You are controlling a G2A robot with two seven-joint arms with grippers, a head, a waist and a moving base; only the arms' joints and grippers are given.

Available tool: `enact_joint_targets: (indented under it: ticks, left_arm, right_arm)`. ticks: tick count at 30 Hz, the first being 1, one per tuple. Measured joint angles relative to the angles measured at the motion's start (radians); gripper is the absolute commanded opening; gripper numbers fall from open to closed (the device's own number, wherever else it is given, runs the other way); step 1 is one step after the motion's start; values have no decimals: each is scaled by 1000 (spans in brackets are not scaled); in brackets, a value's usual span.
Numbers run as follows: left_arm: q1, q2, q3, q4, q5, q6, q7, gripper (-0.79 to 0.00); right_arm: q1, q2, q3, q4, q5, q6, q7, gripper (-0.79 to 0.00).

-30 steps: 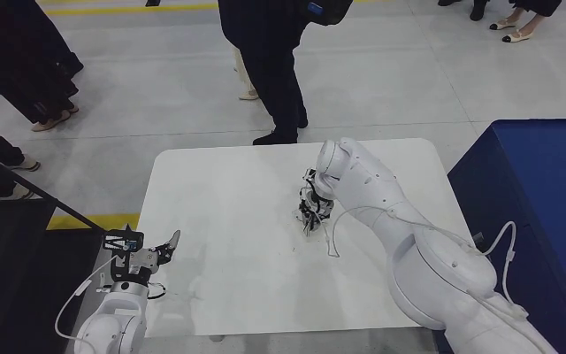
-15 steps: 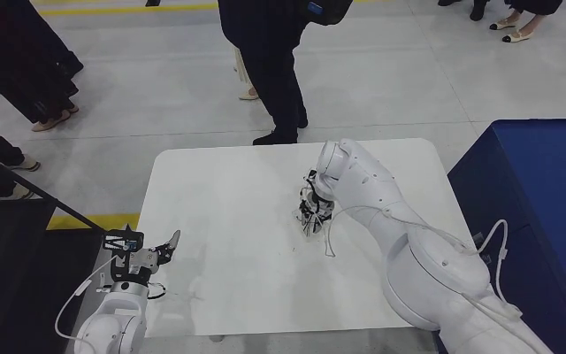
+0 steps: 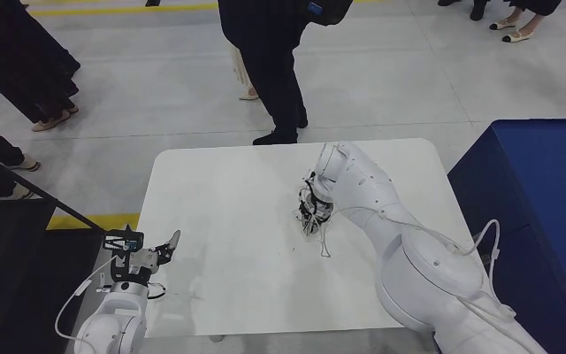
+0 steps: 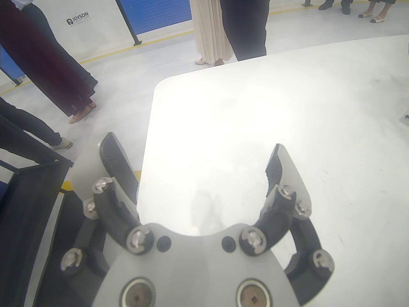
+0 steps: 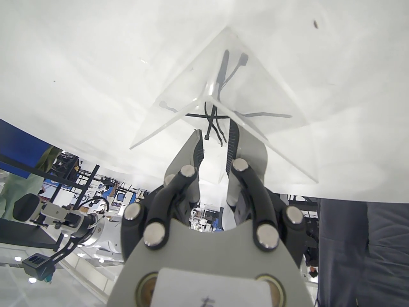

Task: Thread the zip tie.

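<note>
Several black zip ties [image 5: 211, 119] cross each other at a clear plastic stand [image 5: 255, 74] on the white table [image 3: 230, 203]. My right gripper [image 5: 215, 137] points straight at them, its fingers a narrow gap apart, and loose tie ends lie between the tips. I cannot tell whether the pads touch a tie. From above, the right gripper [image 3: 309, 215] is at the table's middle, over the dark cluster of ties. My left gripper [image 4: 191, 148] is open and holds nothing, at the table's near left edge [image 3: 152, 248].
A person in dark trousers [image 3: 274, 80] stands close to the far edge of the table. A blue cabinet [image 3: 522, 195] is beside the right edge. A black frame [image 3: 53, 203] runs past the left side, near the left arm.
The right gripper has stayed almost in place over the ties. The left arm has kept still.
</note>
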Motion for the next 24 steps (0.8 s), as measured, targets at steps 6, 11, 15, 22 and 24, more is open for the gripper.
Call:
enact_joint_targets:
  ticks: [6,11,15,22,24]
  left_arm:
    - [0,0,0,0,0,0,0,0]
    - [0,0,0,0,0,0,0,0]
    - [0,0,0,0,0,0,0,0]
    - [0,0,0,0,0,0,0,0]
    - [0,0,0,0,0,0,0,0]
  right_arm:
    - [-4,-9,5,25,3,1,-1,-711]
    - [-8,-17,9,38,0,6,-6,-785]
    - [-3,-19,15,49,-1,-2,1,-785]
    - [14,-2,25,55,-7,-41,41,-785]
    - [20,13,32,55,0,-64,63,-785]
